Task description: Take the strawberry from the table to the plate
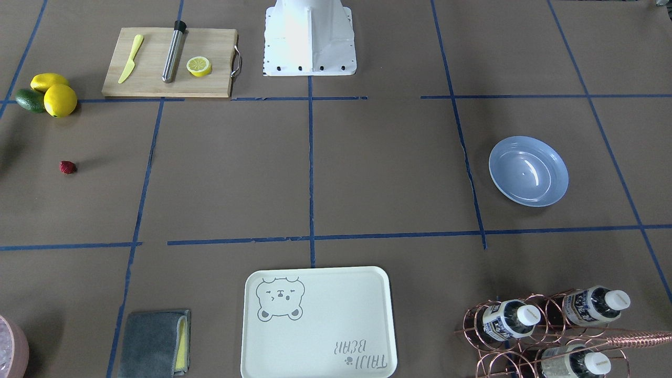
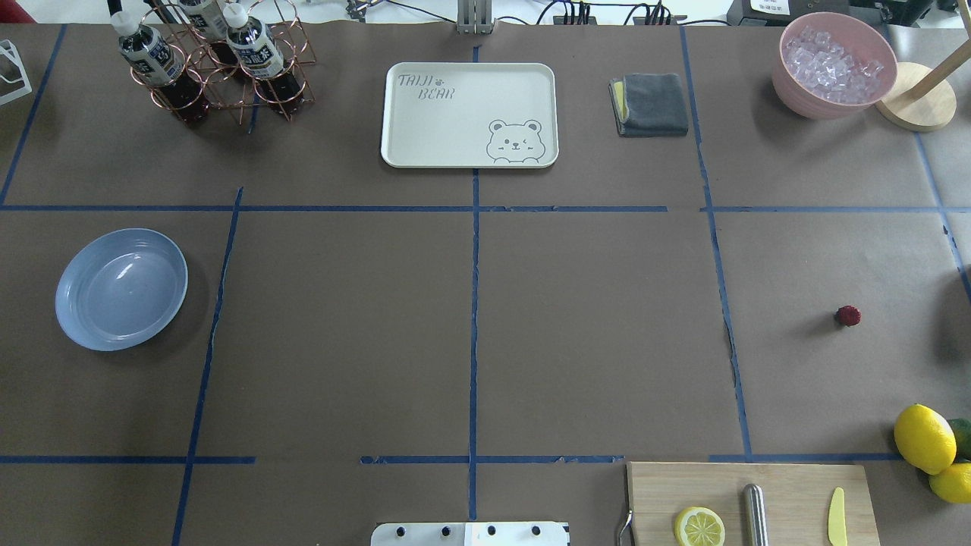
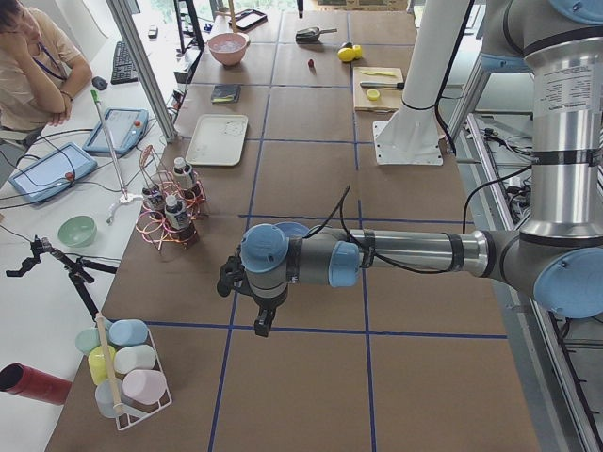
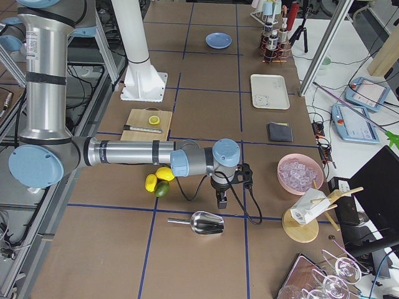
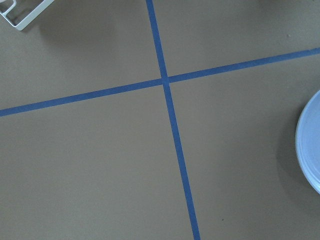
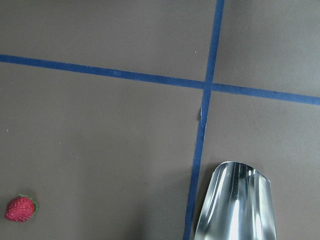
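outside both downward views, left tool (image 3: pixel 263 324) and right tool (image 4: pixel 221 202) show sidelong; cannot tell if apart.

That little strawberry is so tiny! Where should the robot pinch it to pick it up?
Pinch the strawberry across its plump red middle, coming straight down from above. It lies on its side, alone on the flat table, so a sideways approach would likely scrape the surface, and nothing crowds it on either side.
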